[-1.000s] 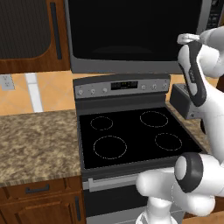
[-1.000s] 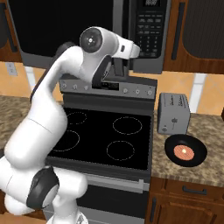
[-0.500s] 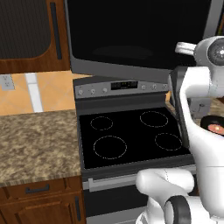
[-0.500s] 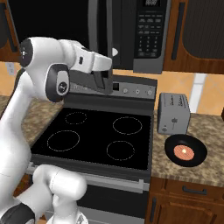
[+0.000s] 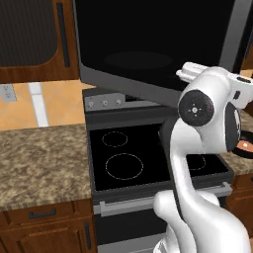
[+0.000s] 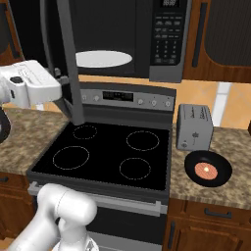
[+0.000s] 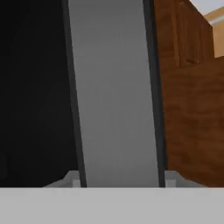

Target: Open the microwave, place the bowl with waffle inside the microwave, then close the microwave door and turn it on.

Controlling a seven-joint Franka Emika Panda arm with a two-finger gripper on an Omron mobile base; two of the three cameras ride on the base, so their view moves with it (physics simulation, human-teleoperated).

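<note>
The microwave (image 6: 169, 39) hangs above the stove with its cavity open and a white turntable plate (image 6: 104, 59) inside. The microwave door (image 6: 68, 59) stands swung far out to the left, seen edge-on in the right base view and as a wide black panel (image 5: 148, 44) in the left base view. My gripper (image 6: 66, 90) is at the door's free edge, jaws closed around it; in the hand view the grey steel door edge (image 7: 113, 87) runs up between the fingertips of my gripper (image 7: 119, 177). The bowl with waffle (image 6: 207, 169) sits on the right counter, also visible past my arm (image 5: 243, 147).
A small grey toaster (image 6: 194, 126) stands just behind the bowl. The black stovetop (image 6: 108, 152) lies under the microwave, with its control panel (image 6: 127, 97) behind. Granite counter (image 5: 39, 158) extends left. Wooden cabinets flank the microwave.
The door has swung much wider open, drawn out to the left with my gripper on its edge. My arm has swept across and toward the cameras. The bowl has not moved.
</note>
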